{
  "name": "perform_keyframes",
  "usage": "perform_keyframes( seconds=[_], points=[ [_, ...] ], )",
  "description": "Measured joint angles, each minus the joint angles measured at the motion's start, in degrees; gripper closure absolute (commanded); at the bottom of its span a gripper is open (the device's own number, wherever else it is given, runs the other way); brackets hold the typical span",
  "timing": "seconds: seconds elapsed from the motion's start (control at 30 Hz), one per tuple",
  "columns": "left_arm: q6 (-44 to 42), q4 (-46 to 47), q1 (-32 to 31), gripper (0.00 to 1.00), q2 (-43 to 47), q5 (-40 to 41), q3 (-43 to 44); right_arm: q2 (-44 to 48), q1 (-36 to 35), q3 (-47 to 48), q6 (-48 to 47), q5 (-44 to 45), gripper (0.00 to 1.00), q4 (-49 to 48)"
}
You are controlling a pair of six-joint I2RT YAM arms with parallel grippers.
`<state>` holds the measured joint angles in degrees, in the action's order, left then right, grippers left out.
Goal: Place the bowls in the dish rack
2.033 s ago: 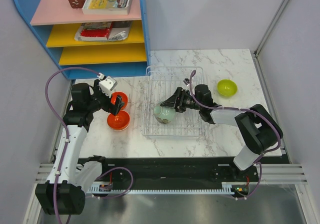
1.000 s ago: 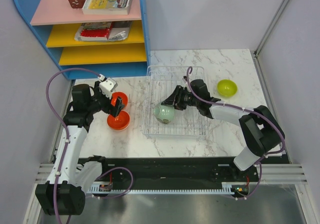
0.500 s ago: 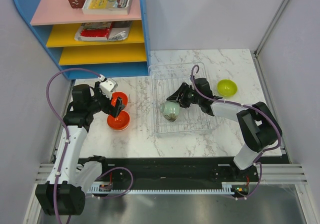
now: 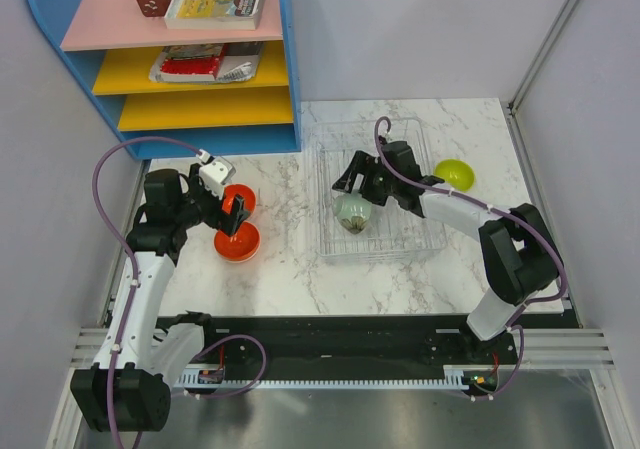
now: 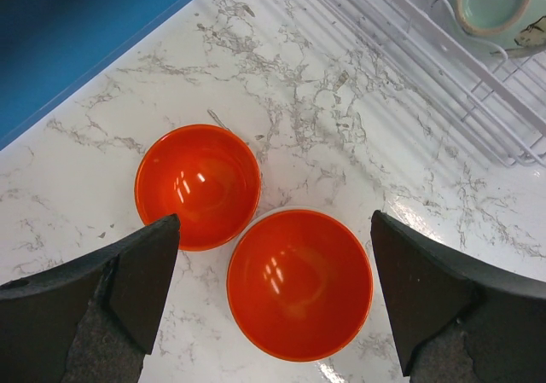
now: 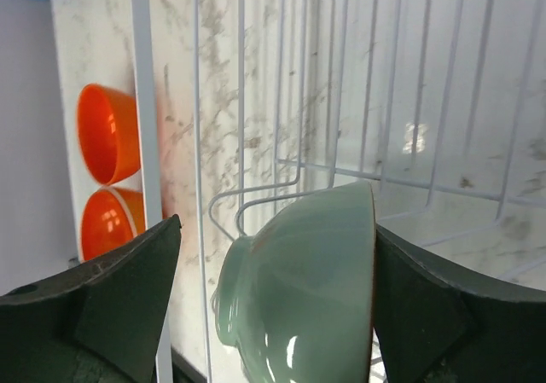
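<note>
- One dish rack (image 4: 335, 244) is set on the marble table (image 4: 280, 279); one pale green bowl (image 4: 352, 212) lies tilted inside it.
- The right gripper (image 6: 277, 229) is spread wide around that bowl.
- Two orange bowls (image 5: 198, 185) (image 5: 299, 282) are seen side by side on the table, below the wide-open left gripper (image 5: 275, 219).
- One yellow-green bowl (image 4: 455, 174) is seen beside the rack.

The top view looks down from behind the arm bases (image 4: 300, 354) over the whole surface (image 4: 290, 269). The left wrist view faces straight down, close above two orange bowls (image 5: 299, 282); the right, seemingly rolled sideways, hugs the green bowl (image 6: 299, 268) and shares them.
</note>
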<state>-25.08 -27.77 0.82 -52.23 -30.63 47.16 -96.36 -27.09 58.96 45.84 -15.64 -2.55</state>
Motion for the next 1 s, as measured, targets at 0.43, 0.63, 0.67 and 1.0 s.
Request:
perform_keyframes(
  seconds=[0.43,0.63,0.67,1.0],
  points=[
    [-0.1,-0.9,0.0,0.00,0.5,-0.2,0.0,-0.3,1.0,1.4,-3.7,0.5,0.06,3.5],
    [-1.0,-2.2,0.0,0.00,1.2,-0.2,0.0,-0.9,1.7,-1.4,-3.7,-7.0,0.03,-4.2],
    [-1.0,-2.3,0.0,0.00,1.2,-0.2,0.0,-1.0,1.9,-1.4,-3.7,-8.2,0.03,-4.4],
    [-1.6,-3.1,0.0,0.00,1.3,-0.2,0.0,-3.3,1.7,3.6,-13.7,-15.5,0.02,5.9]
  ],
)
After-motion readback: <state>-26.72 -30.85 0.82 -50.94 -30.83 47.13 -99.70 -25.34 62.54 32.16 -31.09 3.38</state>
